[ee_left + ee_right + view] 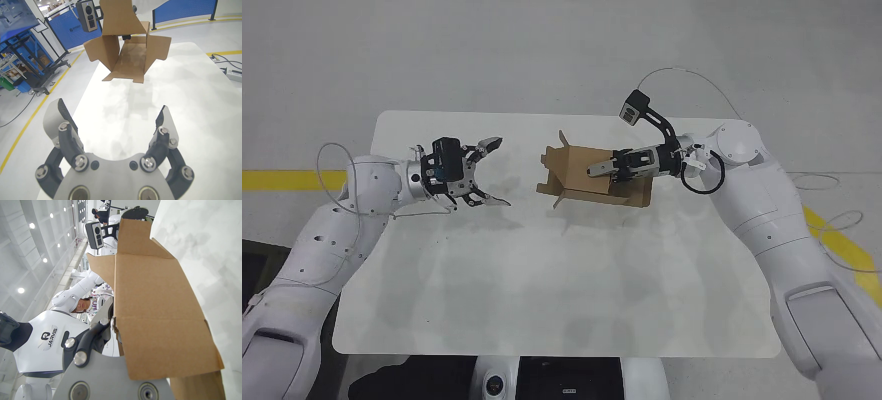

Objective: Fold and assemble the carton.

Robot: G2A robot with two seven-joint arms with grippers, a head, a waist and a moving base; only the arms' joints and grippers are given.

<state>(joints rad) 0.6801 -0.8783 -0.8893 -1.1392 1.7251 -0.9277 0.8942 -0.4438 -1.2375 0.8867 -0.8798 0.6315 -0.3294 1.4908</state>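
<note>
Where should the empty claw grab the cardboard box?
Likely a side flap at the open end of the carton, coming straight in from the left claw: the flaps stick out as thin edges facing it, and the right claw holds the far end.

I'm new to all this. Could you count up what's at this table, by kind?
Brown carton: 1
Tools: 2 (left tool open and apart from the carton; right tool gripping the carton)
White table: 1
Total: 4
</note>
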